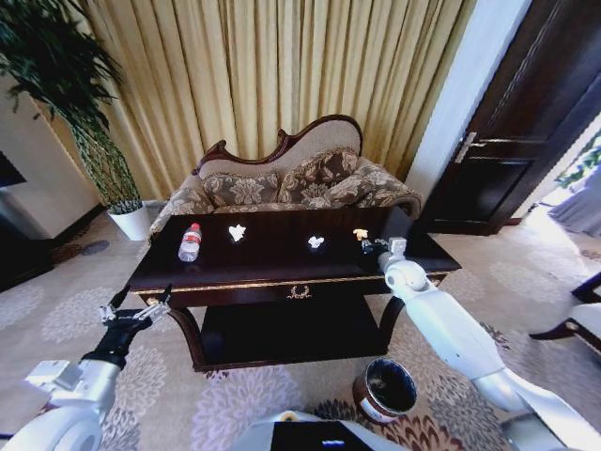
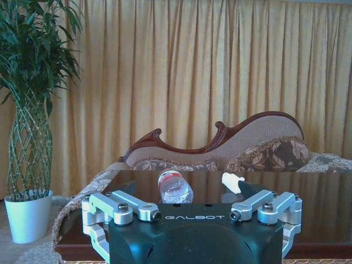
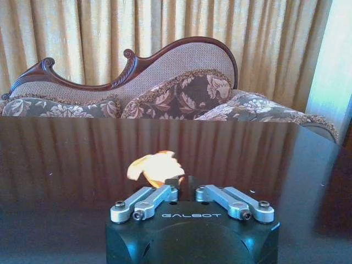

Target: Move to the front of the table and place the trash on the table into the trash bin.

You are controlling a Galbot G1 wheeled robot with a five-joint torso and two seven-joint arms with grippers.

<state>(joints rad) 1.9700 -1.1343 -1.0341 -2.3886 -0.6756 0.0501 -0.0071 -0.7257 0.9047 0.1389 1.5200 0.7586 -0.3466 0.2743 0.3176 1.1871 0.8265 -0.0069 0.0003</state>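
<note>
1. The right hand point(image 1: 368, 246) is seen low over the right part of the bench point(image 1: 282, 256), its fingers drawn close together around a small yellowish-white scrap point(image 3: 157, 166); whether the scrap is actually pinched cannot be told.
2. In the head view the same scrap point(image 1: 361, 234) lies just beyond the right hand, on the far right of the bench top.
3. The scrap is shown as a pale, crumpled piece with an orange-tinted edge, brightly lit against the dark glossy surface.
4. A white paper wad point(image 1: 315, 242) lies near the middle of the bench, to the left of the right hand and apart from it.
5. A second white wad point(image 1: 237, 231) lies farther left, and a clear plastic bottle point(image 1: 190, 242) with a red cap lies on its side near the left end of the bench.
6. The left hand point(image 1: 137, 305) is held off the near left corner of the bench, higher than the top, with its fingers spread apart and nothing between them.
7. The trash bin point(image 1: 385, 390), round, dark brown and black-lined, stands on the carpet in front of the bench, below the right arm.
</note>
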